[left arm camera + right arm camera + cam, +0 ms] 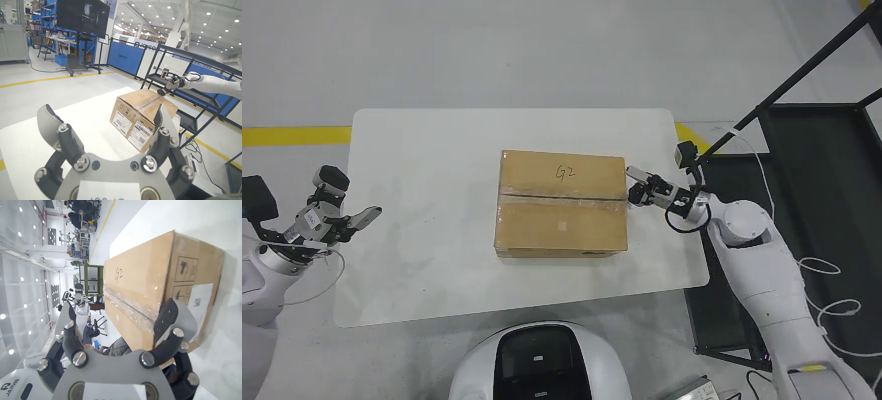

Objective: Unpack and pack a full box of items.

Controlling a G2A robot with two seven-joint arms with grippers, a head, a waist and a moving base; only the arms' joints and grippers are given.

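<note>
The taped-shut box [562,203] sits mid-bench [422,160]. At its end the right gripper [635,189] is spread wide, one finger beside the tape seam [562,198]; contact is unclear. Best to set that finger into the seam and drag slowly. Well apart from the box, the left gripper [360,224] hangs wide, free to brace.

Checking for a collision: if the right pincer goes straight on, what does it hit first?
Likely the cardboard box, at the taped seam on its end, just ahead of the right pincer.
</note>
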